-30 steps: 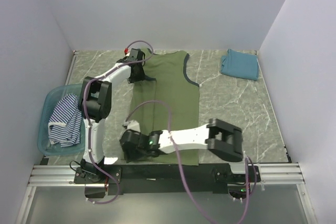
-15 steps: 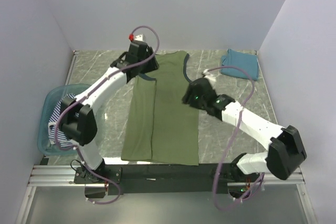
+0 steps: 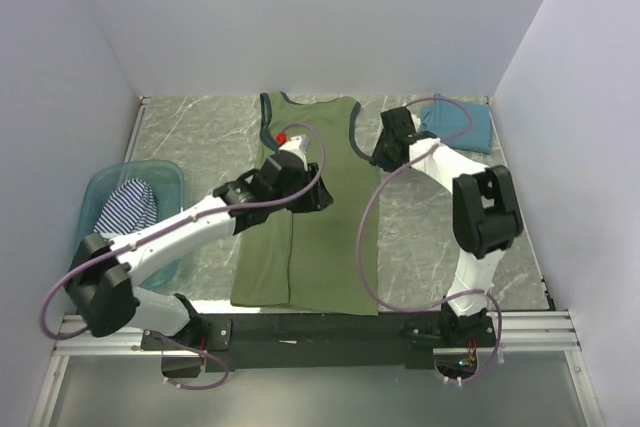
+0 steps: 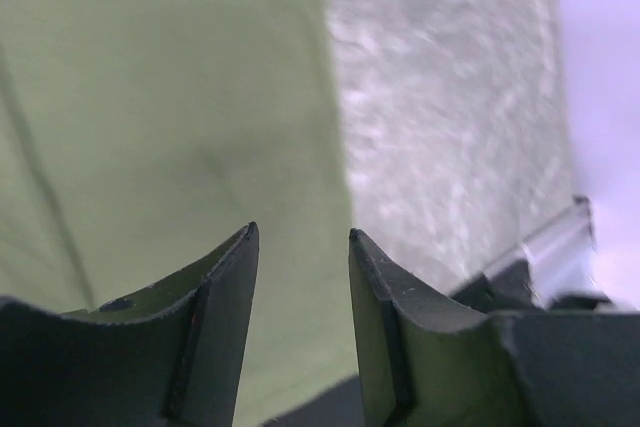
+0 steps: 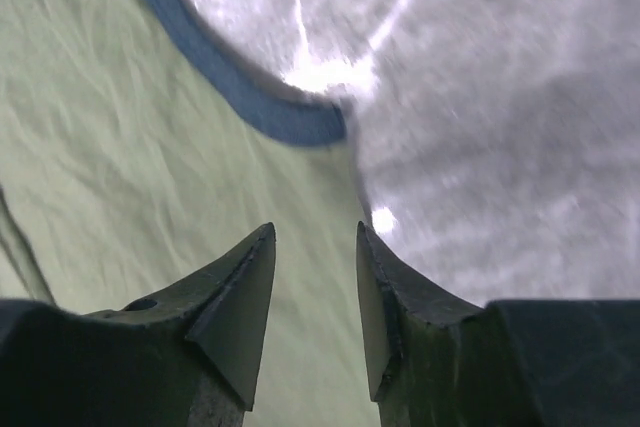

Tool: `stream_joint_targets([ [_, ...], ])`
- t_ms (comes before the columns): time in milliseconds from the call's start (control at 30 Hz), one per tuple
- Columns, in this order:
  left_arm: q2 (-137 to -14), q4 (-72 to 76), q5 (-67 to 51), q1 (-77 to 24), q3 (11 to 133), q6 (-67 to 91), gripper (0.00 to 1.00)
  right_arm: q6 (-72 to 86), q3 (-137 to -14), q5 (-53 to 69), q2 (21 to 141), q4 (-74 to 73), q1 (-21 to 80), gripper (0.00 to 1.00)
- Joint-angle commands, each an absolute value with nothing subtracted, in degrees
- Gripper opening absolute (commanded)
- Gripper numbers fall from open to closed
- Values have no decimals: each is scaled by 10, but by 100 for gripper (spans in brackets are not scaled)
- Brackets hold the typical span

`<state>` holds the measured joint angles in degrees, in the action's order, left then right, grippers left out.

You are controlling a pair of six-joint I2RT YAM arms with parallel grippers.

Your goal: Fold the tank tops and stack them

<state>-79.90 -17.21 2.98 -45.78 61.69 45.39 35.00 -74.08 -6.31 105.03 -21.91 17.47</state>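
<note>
- One tub [image 3: 140, 166] at the left edge of the table [image 3: 200, 137]; one striped top [image 3: 125, 209] bunched inside it.
- The left claw [image 4: 300, 235] is over the green top, near its right edge; jaws narrowly parted, nothing between them.
- One green top [image 3: 330, 247] lies flat at centre, neck at the far end, with a lengthwise fold line left of middle.
- The right claw [image 5: 315, 232] is over the green top's right edge just below the armhole; jaws narrowly parted, empty.
- One teal top [image 3: 458, 123] lies folded at the far right.
- Tops counted: three, each lying apart.
</note>
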Motion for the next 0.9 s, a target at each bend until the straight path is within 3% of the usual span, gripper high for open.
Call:
stream_joint_targets([
  [0, -755, -134, 51, -506, 589, 482, 46, 329, -801, -55, 1095, -229, 171, 45],
  [233, -712, -114, 90, -601, 527, 535, 45, 328, -853, -69, 1163, -246, 159, 39],
  [500, -751, -90, 134, -703, 504, 580, 43, 323, -882, -89, 1199, -275, 156, 33],
  [567, -772, -74, 131, -721, 501, 591, 42, 321, -883, -90, 1200, -285, 153, 22],
  [633, -794, -72, 135, -733, 504, 596, 42, 324, -874, -88, 1194, -286, 145, 5],
  [867, -891, -78, 140, -793, 561, 593, 40, 316, -813, -57, 1144, -236, 134, 4],
])
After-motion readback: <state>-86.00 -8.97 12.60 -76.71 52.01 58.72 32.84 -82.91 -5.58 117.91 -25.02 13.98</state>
